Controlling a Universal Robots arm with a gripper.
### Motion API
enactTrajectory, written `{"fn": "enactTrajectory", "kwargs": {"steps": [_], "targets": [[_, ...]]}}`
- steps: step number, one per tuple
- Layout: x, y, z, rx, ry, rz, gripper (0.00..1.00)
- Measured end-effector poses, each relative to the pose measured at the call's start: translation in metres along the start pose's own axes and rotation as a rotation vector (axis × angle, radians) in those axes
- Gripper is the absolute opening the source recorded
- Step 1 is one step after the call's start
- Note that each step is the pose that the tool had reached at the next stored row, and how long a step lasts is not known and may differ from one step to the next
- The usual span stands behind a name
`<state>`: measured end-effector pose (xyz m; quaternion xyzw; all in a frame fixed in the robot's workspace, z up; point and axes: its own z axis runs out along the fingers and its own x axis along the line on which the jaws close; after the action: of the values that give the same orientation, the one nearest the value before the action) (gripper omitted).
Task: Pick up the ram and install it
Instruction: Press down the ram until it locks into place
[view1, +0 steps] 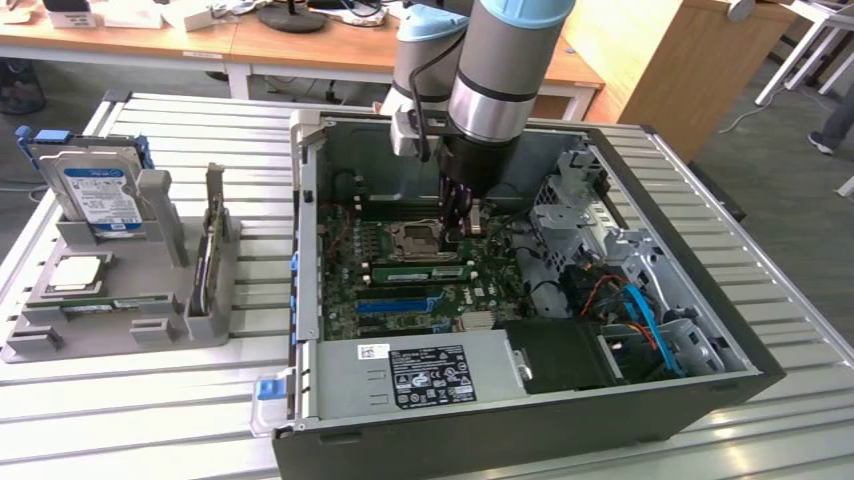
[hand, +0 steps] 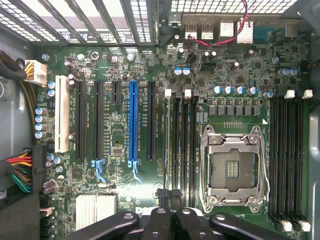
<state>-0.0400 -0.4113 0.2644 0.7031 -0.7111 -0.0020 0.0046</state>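
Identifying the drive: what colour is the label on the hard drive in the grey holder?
The label is blue and white; the exterior view shows it best.

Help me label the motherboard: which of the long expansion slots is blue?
The single blue slot, with a long black slot on its processor socket side; the others are black, bar one white slot.

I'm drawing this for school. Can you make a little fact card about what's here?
Place: open computer case on a slatted metal table
Gripper: low inside the case, near the empty processor socket
Ram: green stick among the black slots beside that socket
Held or not: cannot tell
Outside: grey holder with a blue-labelled hard drive and silver chip
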Motion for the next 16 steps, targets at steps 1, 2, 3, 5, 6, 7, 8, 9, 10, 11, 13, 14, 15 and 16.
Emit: {"fn": "enactTrajectory", "kwargs": {"steps": [1, 2, 3, 5, 6, 7, 8, 9, 10, 11, 13, 14, 15, 16], "targets": [[0.0, 0.0, 0.0, 0.0, 0.0, 0.0, 0.11], [0.0, -0.0001, 0.0, 0.0, 0.0, 0.0, 0.11], [0.0, -0.0004, 0.0, 0.0, 0.0, 0.0, 0.11], [0.0, -0.0022, 0.0001, 0.0, 0.0, 0.0, 0.11], [0.0, -0.0034, 0.0001, 0.0, 0.0, 0.0, 0.11], [0.0, -0.0052, 0.0001, 0.0, 0.0, 0.001, 0.11], [0.0, -0.0072, 0.0001, 0.0, 0.0, 0.001, 0.11], [0.0, -0.0093, 0.0002, 0.0, 0.0, 0.002, 0.11], [0.0, -0.0117, 0.0002, 0.0001, -0.0001, 0.002, 0.11], [0.0, -0.0139, 0.0002, 0.0, -0.0001, 0.002, 0.11], [0.0, -0.0181, 0.0002, 0.0, 0.0, 0.003, 0.11], [0.0, -0.0198, 0.0003, 0.0, 0.0, 0.003, 0.11], [0.0, -0.0214, 0.0003, 0.0, 0.0, 0.004, 0.11], [0.0, -0.0229, 0.0004, -0.0001, 0.0, 0.004, 0.11]]}}
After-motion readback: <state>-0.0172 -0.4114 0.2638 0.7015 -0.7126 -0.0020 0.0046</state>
